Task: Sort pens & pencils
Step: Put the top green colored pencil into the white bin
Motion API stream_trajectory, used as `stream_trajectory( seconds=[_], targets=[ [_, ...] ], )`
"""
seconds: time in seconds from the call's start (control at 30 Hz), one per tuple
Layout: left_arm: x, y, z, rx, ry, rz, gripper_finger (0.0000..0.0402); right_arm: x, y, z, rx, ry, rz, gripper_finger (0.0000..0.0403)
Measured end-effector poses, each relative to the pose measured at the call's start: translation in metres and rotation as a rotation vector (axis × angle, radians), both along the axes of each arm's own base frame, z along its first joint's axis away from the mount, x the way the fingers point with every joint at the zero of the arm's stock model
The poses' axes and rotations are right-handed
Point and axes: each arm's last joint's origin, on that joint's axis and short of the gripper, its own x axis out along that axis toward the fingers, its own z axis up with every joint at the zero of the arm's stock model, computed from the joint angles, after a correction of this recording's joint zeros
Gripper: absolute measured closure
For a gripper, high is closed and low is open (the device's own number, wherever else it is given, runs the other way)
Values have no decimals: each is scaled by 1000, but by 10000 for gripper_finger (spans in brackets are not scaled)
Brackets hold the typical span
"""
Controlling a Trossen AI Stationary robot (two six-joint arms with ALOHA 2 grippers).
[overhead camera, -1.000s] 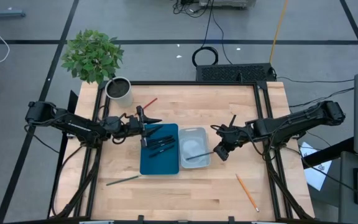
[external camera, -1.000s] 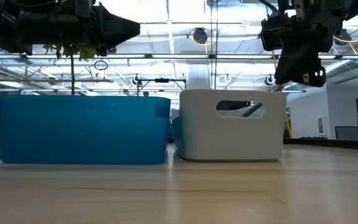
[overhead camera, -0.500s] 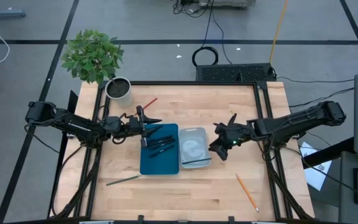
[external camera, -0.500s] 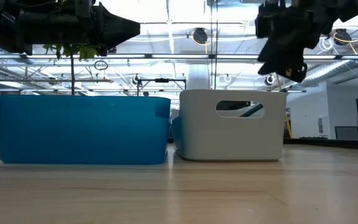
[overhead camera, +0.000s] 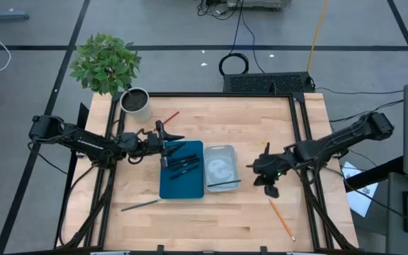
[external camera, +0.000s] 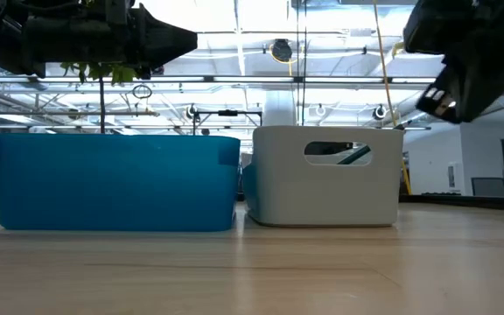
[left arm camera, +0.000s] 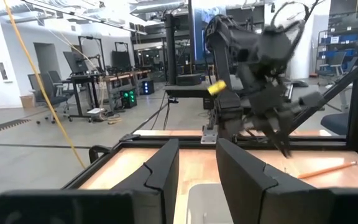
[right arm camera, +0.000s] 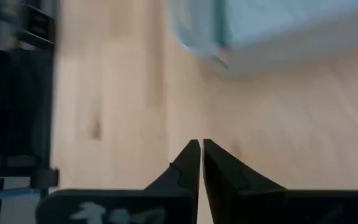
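Several black pens (overhead camera: 183, 164) lie in the blue tray (overhead camera: 167, 185). A dark grey-green pencil (overhead camera: 223, 184) rests across the near end of the white tray (overhead camera: 225, 150) beside it. On the table lie a red pencil (overhead camera: 170, 117) far off, a green one (overhead camera: 139, 206) near left and an orange one (overhead camera: 282, 218) near right. My left gripper (overhead camera: 174, 137) hovers open and empty over the blue tray's far left corner. My right gripper (overhead camera: 270, 188) is shut and empty, right of the white tray and above the bare table (right arm camera: 278, 124).
A grey pot (overhead camera: 134, 101) with a leafy plant (overhead camera: 105, 64) stands at the table's far left corner. The two trays sit side by side mid-table. Black frame rails (overhead camera: 304, 127) run along the table's sides. Bare wood lies along the near edge.
The dark pencil that reached from my right gripper into the white tray now lies in that tray, apart from the fingers. The right gripper has moved away from the tray toward the table's near right, closer to the orange pencil. The left arm has kept still.
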Motion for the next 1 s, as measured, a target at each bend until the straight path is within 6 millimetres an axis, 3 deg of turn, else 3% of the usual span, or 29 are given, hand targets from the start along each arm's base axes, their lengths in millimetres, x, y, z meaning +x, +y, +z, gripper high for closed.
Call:
stream_trajectory(
  seconds=[0.1, 0.23, 0.4, 1.0],
  targets=[
    [0, 0, 0, -1, -3, 0, 289, 10, 6, -15, 20, -76, 39, 401],
    [0, 0, 0, -1, -1, 0, 289, 18, 5, -29, -5, -49, 9, 402],
    [0, 0, -1, 0, 6, 0, 289, 30, -2, -27, -31, -150, -11, 403],
    [0, 0, -2, 1, 19, 0, 289, 40, -28, -13, -68, -298, -69, 403]
  ],
)
